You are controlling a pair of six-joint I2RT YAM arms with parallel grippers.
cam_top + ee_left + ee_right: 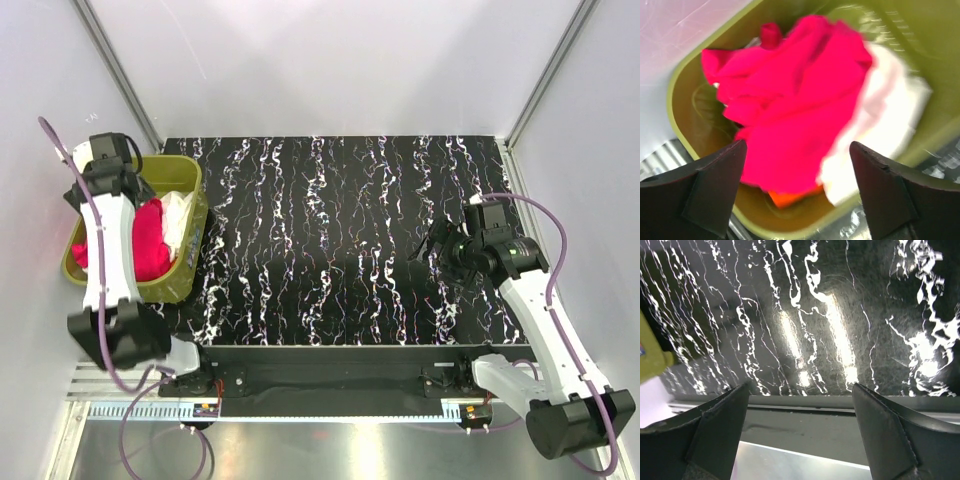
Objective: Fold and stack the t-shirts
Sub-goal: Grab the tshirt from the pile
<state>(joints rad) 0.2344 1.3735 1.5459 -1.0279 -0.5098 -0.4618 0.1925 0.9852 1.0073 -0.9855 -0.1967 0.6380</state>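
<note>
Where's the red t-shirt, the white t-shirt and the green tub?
red t-shirt [800, 110]: left wrist view, middle of the crumpled cloth.
white t-shirt [885, 125]: left wrist view, bare part right of the red one.
green tub [690, 117]: left wrist view, its left inner wall.

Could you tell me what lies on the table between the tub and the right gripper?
Nothing: in the top view the black marbled table is bare between the tub and the open right gripper.

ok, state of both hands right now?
Left hand: open, empty, over the red t-shirt in the tub.
Right hand: open, empty, above the table.
</note>
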